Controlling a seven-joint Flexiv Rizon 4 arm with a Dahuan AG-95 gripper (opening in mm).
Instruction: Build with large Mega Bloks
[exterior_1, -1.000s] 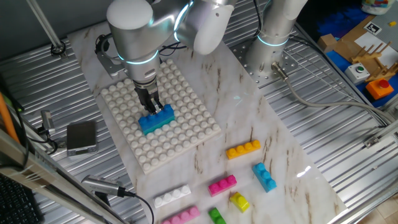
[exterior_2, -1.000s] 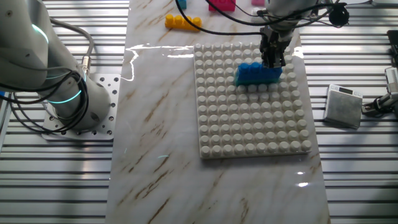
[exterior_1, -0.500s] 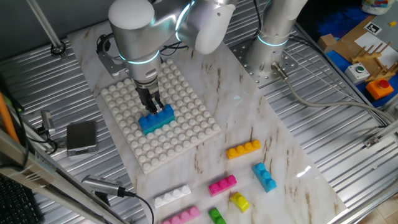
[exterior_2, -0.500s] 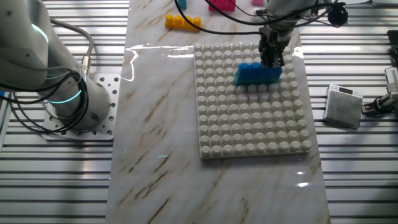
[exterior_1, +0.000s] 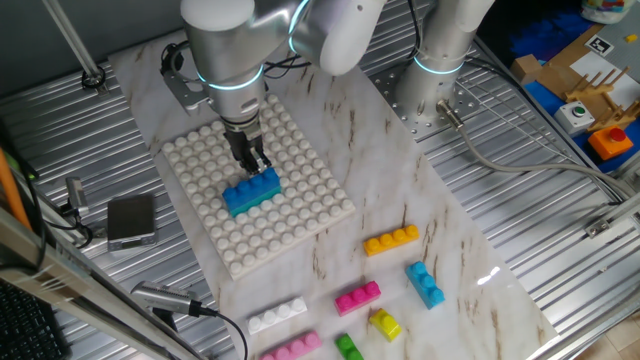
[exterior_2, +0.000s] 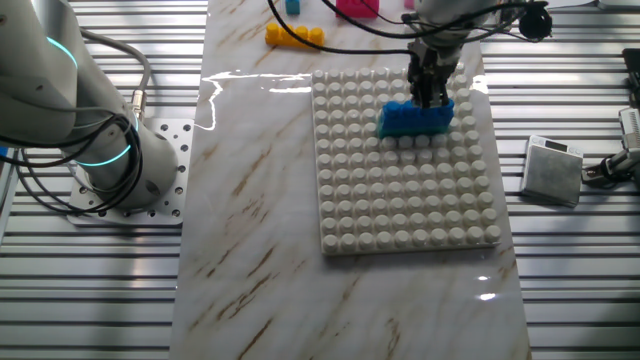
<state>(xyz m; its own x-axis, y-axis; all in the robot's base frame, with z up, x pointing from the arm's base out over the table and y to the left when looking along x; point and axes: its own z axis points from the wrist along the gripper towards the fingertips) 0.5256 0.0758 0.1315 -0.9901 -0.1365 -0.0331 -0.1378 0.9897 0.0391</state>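
A blue four-stud brick (exterior_1: 252, 192) (exterior_2: 416, 118) sits pressed onto a teal one on the white studded baseplate (exterior_1: 300, 215) (exterior_2: 400, 210), near its middle. My gripper (exterior_1: 252, 162) (exterior_2: 430, 96) hangs just above the brick's top, fingers pointing down and closed, with nothing held between them. Loose Mega Bloks lie on the marble beyond the plate: orange (exterior_1: 391, 240) (exterior_2: 294, 36), teal (exterior_1: 425, 284), magenta (exterior_1: 357, 298), yellow (exterior_1: 385, 324), green (exterior_1: 348, 347), white (exterior_1: 277, 316) and pink (exterior_1: 290, 347).
A small grey box (exterior_1: 131, 220) (exterior_2: 553, 169) with a cable lies on the ribbed metal beside the baseplate. The arm's base (exterior_1: 437, 90) (exterior_2: 110, 150) stands bolted at the table's side. Cardboard and coloured parts (exterior_1: 585, 80) sit at the far right.
The gripper has shifted slightly along the blue brick. The brick stays seated on the teal one.
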